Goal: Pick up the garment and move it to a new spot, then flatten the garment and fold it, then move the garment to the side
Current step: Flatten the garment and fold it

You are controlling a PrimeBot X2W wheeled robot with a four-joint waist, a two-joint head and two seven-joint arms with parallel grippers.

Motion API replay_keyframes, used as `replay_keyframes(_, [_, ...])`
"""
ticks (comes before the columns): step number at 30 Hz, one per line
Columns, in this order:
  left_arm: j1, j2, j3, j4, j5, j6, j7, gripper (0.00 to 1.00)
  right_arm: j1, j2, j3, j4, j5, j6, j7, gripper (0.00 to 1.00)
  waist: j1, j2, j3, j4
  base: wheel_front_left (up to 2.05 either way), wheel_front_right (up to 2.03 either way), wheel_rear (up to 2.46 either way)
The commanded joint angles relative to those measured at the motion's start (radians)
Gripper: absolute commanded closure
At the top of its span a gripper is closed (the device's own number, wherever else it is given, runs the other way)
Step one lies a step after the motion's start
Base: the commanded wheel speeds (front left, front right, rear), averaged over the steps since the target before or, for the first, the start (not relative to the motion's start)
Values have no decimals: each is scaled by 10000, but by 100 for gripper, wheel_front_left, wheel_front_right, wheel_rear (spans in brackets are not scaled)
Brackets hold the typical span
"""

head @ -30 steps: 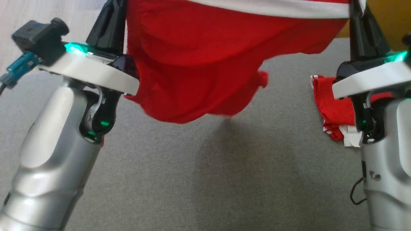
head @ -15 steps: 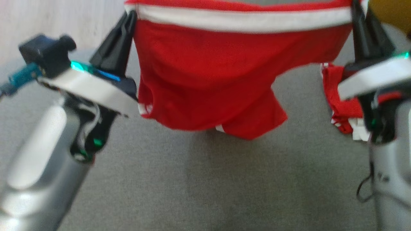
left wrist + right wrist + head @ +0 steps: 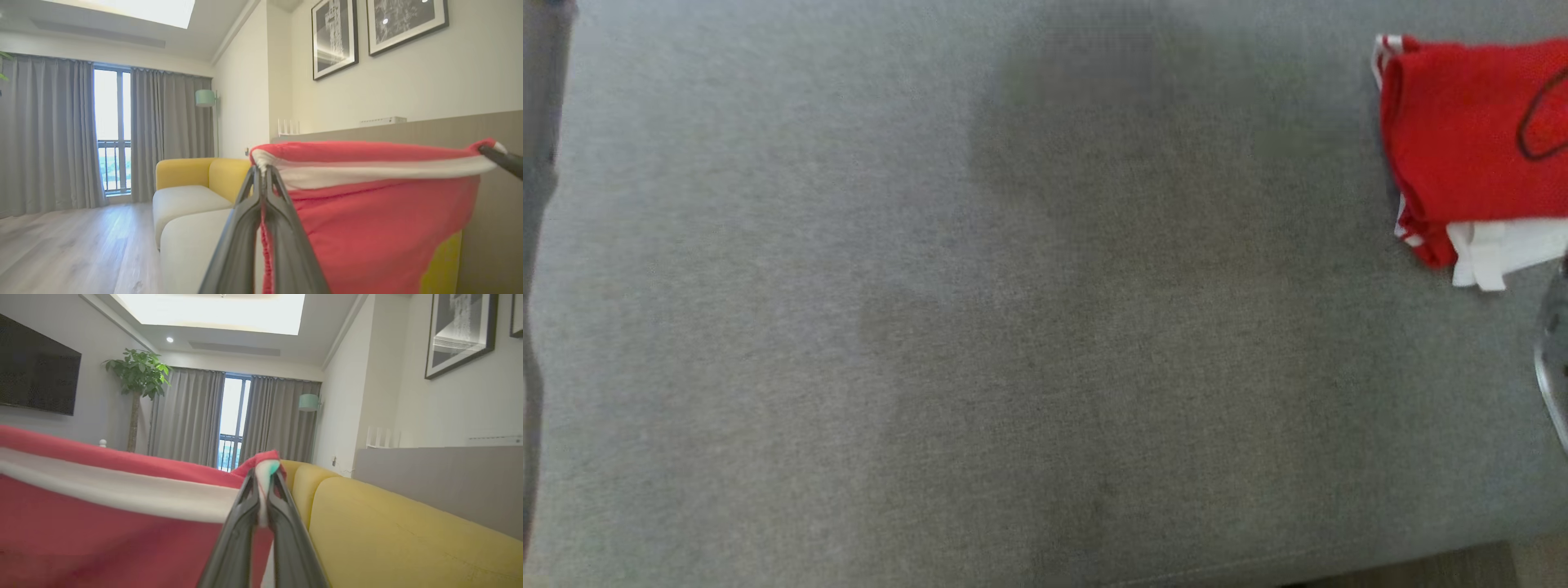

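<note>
In the left wrist view my left gripper (image 3: 261, 171) is shut on one end of the red garment (image 3: 380, 220), pinching its white-striped band. The garment hangs in the air, stretched across to my right gripper, whose dark tip (image 3: 500, 159) holds the far end. The right wrist view shows the right gripper (image 3: 263, 473) shut on the other corner of the garment (image 3: 102, 531), with the white stripe running off to the left.
The head view looks down on a grey fabric surface (image 3: 1013, 327). A folded red and white garment pile (image 3: 1462, 147) lies at its upper right, beside a silver forearm (image 3: 1553, 367). A yellow sofa (image 3: 388, 531) and a wall stand close behind the grippers.
The head camera has moved and now looks down on the grey surface, with the folded pile higher up. In the earlier frames both grippers held the stretched garment in front of it.
</note>
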Motion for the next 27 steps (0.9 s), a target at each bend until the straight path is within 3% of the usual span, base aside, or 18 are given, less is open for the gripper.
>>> replay_keyframes(1, [-436, 292, 293, 74, -28, -14, -347, 100, -195, 265, -148, 175, -97, 67, -313, 100, -5, 0, 321, -124, 0, 0, 0])
replay_keyframes(5, [-436, -106, -529, 745, -553, -51, -1054, 100, -196, 489, -67, 1684, -209, 67, -860, 100, -5, 0, 479, 32, 0, 0, 0])
replay_keyframes(8, [73, -84, -1332, 943, -1405, -55, -1362, 100, 308, 486, 304, 2694, -29, 67, -949, 100, -5, 0, 523, 201, 0, 0, 0])
replay_keyframes(15, [2340, 227, -3448, 952, -2679, -57, -1890, 100, 2221, 182, 2465, 4326, 1267, 67, -194, 100, -5, 0, 74, 353, 0, 0, 0])
replay_keyframes(21, [3969, 547, -5224, 597, -3147, -58, -2019, 100, 3807, -976, 4815, 3694, 3300, 67, 1195, 100, -5, 0, -561, 623, 0, 0, 0])
replay_keyframes(27, [4975, 1159, -6953, 32, -3591, -58, -1786, 100, 5063, -2353, 6385, 2358, 5174, 67, 2216, 100, -5, 0, -1434, 652, 0, 0, 0])
